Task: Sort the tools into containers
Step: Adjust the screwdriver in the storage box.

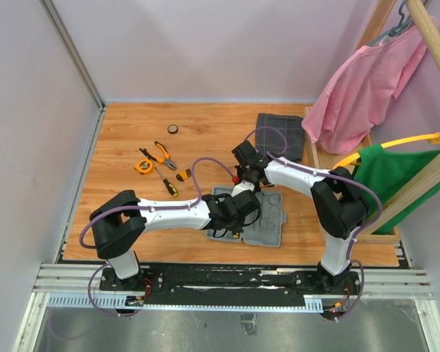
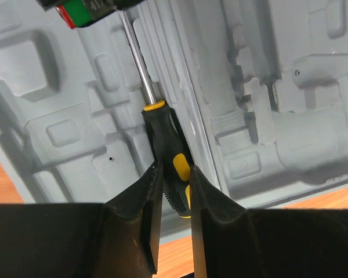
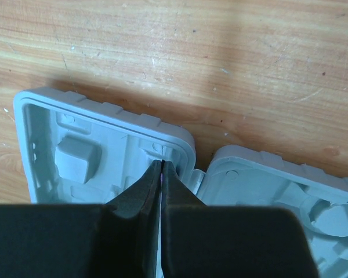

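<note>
Clamped in the left fingers (image 2: 144,200) over the hinge (image 2: 180,75) of the open flat grey plastic case (image 2: 58,133), the black-and-yellow-handled steel screwdriver (image 2: 159,130) may drop askew and roll, or catch in the right fingers (image 3: 140,194), closed on its thin shaft, near that hinge.

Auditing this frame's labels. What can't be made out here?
Tip of the screwdriver: left wrist view, behind a green-and-red part at the top edge.
Grip of the left pincer: top view, hidden under the left arm.
What the small dark ring is: top view, too small.
Near part of the case: right wrist view, blocked by the right pincer.
</note>
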Robot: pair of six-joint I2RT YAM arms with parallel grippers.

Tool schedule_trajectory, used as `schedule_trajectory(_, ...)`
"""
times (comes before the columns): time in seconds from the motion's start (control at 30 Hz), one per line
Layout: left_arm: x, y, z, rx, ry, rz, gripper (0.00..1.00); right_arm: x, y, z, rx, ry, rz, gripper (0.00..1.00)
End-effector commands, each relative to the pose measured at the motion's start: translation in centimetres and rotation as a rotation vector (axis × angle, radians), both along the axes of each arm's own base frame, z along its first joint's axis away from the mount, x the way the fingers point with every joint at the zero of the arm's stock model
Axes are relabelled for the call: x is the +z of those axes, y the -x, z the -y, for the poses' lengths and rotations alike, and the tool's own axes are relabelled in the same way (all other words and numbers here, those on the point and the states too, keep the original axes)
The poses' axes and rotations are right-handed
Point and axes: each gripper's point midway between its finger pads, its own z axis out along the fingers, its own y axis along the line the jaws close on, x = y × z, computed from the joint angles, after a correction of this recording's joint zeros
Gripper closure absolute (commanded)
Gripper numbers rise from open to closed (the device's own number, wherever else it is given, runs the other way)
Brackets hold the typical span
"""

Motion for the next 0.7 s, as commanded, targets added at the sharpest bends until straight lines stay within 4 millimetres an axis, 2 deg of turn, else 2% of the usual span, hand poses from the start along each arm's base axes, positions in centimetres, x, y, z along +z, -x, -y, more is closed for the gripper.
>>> schedule_trajectory(0.0,1.2,-0.6,-2.0,-0.02,-0.114,0.053,0.77,-0.9,3.9,1.1,0.082,0.087,-0.121,0.99)
schedule_trajectory(0.2,5.1,-1.6,-1.0,-0.007,-0.021,0.126,0.69,1.3,3.0,0.3,0.091,0.033,-0.076,0.96)
schedule_trajectory(0.37,7.3,-1.5,-1.3,0.002,0.051,0.16,0.63,3.0,2.7,-0.1,0.107,-0.004,-0.033,0.93)
schedule_trajectory(0.5,7.4,-1.4,-2.2,0.017,0.057,0.169,0.61,3.9,2.7,-0.3,0.115,-0.033,-0.006,0.87)
schedule_trajectory(0.67,6.0,-0.8,-3.8,0.043,0.056,0.156,0.61,4.1,3.4,-0.5,0.136,-0.059,-0.014,0.83)
